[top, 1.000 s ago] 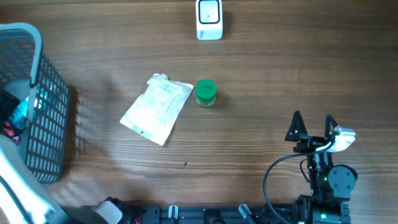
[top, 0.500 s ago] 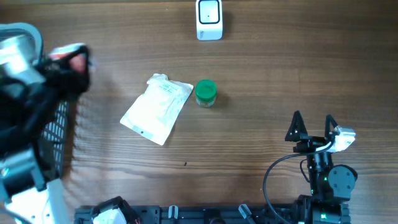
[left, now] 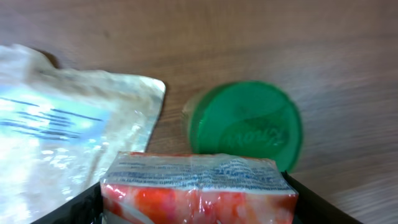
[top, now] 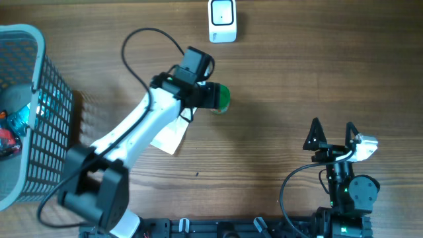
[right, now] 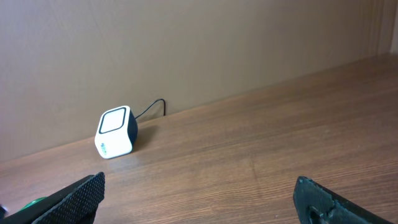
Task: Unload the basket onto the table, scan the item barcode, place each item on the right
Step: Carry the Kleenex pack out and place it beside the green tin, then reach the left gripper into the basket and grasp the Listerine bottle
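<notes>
Tabletop point(top: 297, 66) basket point(top: 56, 129) holds packets point(top: 14, 122); left gripper point(top: 206, 96) clasps red packet point(left: 198, 186), right gripper point(top: 332, 129) gapes empty.

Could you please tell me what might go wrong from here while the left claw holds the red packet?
The left claw holds the red packet over the green jar and beside the white pouch, so moving on it might knock the jar over or drag the pouch. I cannot tell where the barcode is, so the packet might reach the scanner facing the wrong way.
</notes>
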Controlling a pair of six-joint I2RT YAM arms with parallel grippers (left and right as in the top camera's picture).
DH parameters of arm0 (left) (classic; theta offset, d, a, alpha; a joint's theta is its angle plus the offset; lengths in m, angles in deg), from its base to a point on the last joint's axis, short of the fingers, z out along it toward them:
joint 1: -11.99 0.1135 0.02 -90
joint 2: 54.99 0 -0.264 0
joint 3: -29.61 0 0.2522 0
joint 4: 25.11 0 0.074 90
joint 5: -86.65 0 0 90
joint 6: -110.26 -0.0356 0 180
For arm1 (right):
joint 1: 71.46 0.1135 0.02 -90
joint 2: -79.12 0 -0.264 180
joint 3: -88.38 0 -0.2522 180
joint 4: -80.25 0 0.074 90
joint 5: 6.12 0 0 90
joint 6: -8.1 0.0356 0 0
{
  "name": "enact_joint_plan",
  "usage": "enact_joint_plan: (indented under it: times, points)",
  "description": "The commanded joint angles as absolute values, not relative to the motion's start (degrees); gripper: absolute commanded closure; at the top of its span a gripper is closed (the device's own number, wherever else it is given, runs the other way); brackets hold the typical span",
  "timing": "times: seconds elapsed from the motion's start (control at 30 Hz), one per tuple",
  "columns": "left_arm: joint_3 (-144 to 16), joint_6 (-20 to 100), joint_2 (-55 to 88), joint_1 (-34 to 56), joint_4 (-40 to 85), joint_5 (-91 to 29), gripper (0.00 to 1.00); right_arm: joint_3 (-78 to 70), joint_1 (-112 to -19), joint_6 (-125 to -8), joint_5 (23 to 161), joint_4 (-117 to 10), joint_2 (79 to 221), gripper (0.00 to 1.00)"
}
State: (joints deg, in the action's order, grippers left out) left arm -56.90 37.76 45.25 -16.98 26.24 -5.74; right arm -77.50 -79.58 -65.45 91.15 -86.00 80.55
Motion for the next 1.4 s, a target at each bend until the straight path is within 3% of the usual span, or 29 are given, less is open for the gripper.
enact_joint_plan:
  times: [0.0, 0.37, 0.57, 0.63, 0.77, 0.87, 1.03, 1.17, 1.37]
  points:
    - [-57.12, 40.27, 51.94, -21.0, 26.17, -4.17, 0.26, -77.54, -79.63, -65.23, 90.74, -86.35, 80.51, 0.0]
    - [-57.12, 40.21, 53.25, -26.64, 25.63, 2.8, 0.23, -77.54, -79.63, -65.23, 90.74, -86.38, 80.51, 0.0]
    - [-62.11, 39.97, 36.62, -26.03, 30.57, 14.47, 0.0, -77.54, -79.63, -65.21, 90.74, -86.38, 80.51, 0.0]
    - [-65.52, 38.42, 28.66, -23.85, 30.89, 16.46, 0.0, -77.54, -79.63, -65.23, 90.74, -86.38, 80.51, 0.0]
    - [-71.22, 34.61, 12.71, -6.62, 30.98, 16.44, 0.0, -77.54, -79.63, -65.21, 90.74, -86.38, 80.51, 0.0]
    - [-71.22, 37.37, 6.33, 17.35, 33.69, 15.09, 0.0, -77.54, -79.63, -65.21, 90.74, -86.35, 80.51, 0.01]
    - [-71.18, 48.41, 10.87, 45.14, 37.98, 9.64, 0.0, -77.54, -79.63, -65.23, 90.74, -86.35, 80.51, 0.0]
    - [-71.18, 54.68, 19.46, 53.33, 40.47, 4.09, 0.0, -77.54, -79.63, -65.23, 90.74, -86.38, 80.51, 0.0]
    - [-71.18, 55.66, 33.32, 54.6, 40.58, 4.11, 0.0, -77.54, -79.63, -65.21, 90.74, -86.38, 80.51, 0.0]
